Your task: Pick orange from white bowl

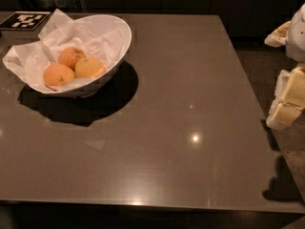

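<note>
Far left of the dark grey bench: white bowl, wide and glossy, with sloping sides and an uneven rim. Lined with crumpled white paper, which spills out over the left and far sides. Broad dark shadow of the bowl on the bench to its near right.

Inside, three round fruits bunched together and touching. Orange on the right of the bunch, paler and yellower than its neighbours, smooth-skinned, lying on the paper close to the bowl's near right wall. Speckled fruit, deeper orange, just behind it to the left. Second speckled fruit, same deep colour, at the near left.

Black-and-white patterned card flat at the far left corner, just behind the bowl.

Hand at the right edge of view, out past the bench's right side, well apart from the bowl and the orange. Cream-coloured blocks with white parts, partly cut off by the edge. Open, and nothing is held; exactly how far open: cannot tell. White arm part above it, top right. Dark shadow below, by the bench's near right corner.
</note>
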`<state>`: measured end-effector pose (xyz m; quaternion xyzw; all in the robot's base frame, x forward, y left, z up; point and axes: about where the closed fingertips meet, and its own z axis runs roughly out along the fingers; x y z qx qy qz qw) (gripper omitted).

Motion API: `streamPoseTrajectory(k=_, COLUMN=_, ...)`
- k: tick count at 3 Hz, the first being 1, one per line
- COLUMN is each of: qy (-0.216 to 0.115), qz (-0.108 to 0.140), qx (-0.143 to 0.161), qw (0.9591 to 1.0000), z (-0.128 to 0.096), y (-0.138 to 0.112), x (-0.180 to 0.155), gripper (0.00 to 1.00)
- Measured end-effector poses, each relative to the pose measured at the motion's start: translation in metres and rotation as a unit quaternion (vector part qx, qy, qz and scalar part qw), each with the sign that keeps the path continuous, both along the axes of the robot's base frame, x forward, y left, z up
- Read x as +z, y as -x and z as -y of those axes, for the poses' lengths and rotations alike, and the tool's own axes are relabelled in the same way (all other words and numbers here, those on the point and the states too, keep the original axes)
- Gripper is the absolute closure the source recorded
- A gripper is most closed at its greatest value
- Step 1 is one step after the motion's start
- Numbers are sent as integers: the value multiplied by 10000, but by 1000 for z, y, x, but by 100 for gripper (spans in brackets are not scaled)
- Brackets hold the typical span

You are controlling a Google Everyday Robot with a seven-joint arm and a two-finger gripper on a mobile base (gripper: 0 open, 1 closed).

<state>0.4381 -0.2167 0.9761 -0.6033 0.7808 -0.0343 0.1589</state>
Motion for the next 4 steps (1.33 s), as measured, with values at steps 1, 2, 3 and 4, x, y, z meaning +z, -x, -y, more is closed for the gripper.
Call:
streamPoseTrajectory(k=1, qy=0, qz=0, qx=0, qw=10000, z=0, y=0, x=0, gripper=0)
streamPoseTrajectory(k=2, qy=66, qz=-16, qx=-28, qw=10000, z=-3, y=-2, x=2, gripper=0)
streamPoseTrajectory(k=3, qy=516, qz=-155, qx=-115, qw=9985, z=-25, y=-9, x=1, gripper=0)
streamPoseTrajectory(k=4, qy=1086, qz=-255, qx=-492, qw=9925, z=-36, y=-36, x=-2, gripper=0)
